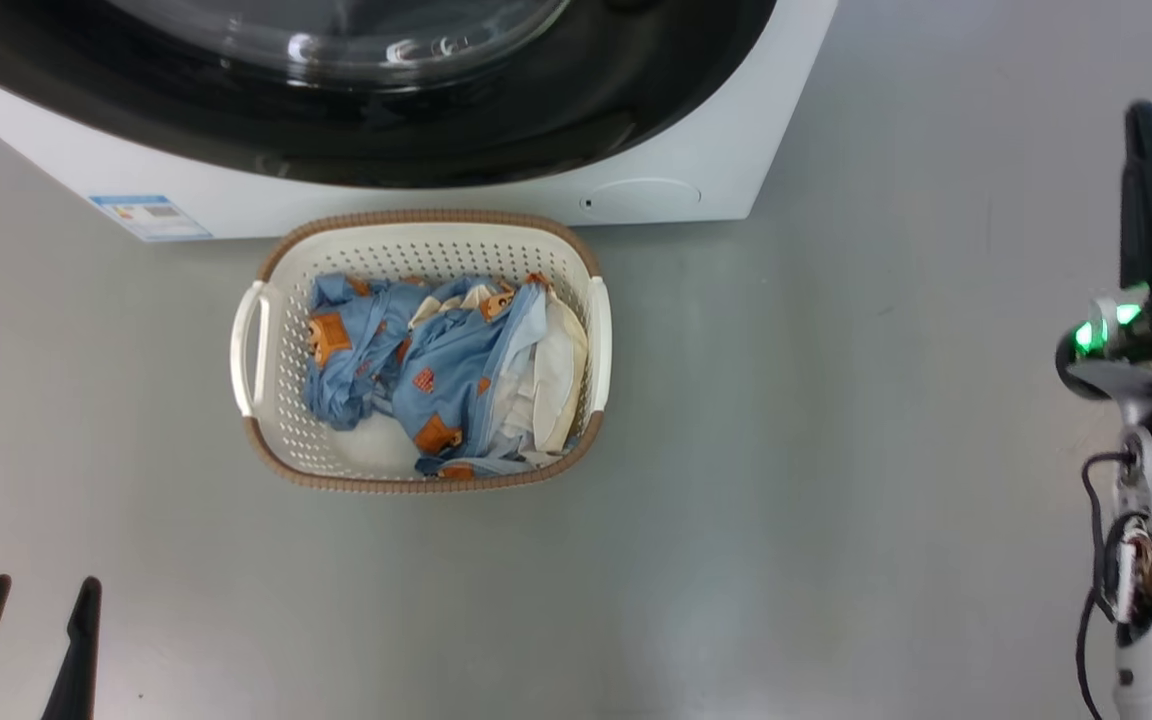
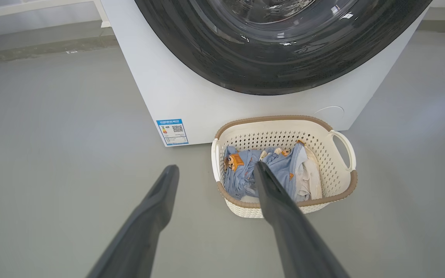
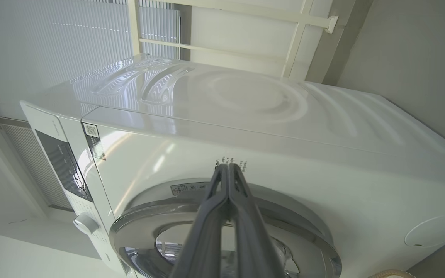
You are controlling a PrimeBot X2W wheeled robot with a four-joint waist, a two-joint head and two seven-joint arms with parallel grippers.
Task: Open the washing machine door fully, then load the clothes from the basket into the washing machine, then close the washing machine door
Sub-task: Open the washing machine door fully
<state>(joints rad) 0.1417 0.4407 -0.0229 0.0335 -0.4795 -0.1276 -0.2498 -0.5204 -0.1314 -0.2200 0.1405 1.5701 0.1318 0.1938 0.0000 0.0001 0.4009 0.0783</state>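
On the grey floor (image 1: 786, 450), just in front of the washing machine (image 1: 696, 150), sits the basket (image 1: 416, 485), its far rim close under the white front panel; whether the two touch cannot be told. The clothes (image 1: 426, 370) lie heaped inside it, blue printed pieces tangled with cream cloth on the right side. The washing machine door (image 1: 536, 120) looks shut against the front, so opening it appears to be the step in hand. The right gripper (image 3: 228, 166) has its fingers pressed together and holds nothing; in the right wrist view they point at the front panel just above the door's ring. The left gripper (image 1: 41, 585) hangs low and well apart from the basket, fingers spread wide and empty. The main risk is probably at the door: the ring is glossy and curved, so closed fingers could skid off instead of catching its edge, or press on the glass bowl. A door left only part open would likely narrow the way into the drum. The tangled clothes are another hazard, since pulling one piece may drag the others over the rim or lift the light basket. Any cloth trailing across the opening could then be pinched when the door closes.
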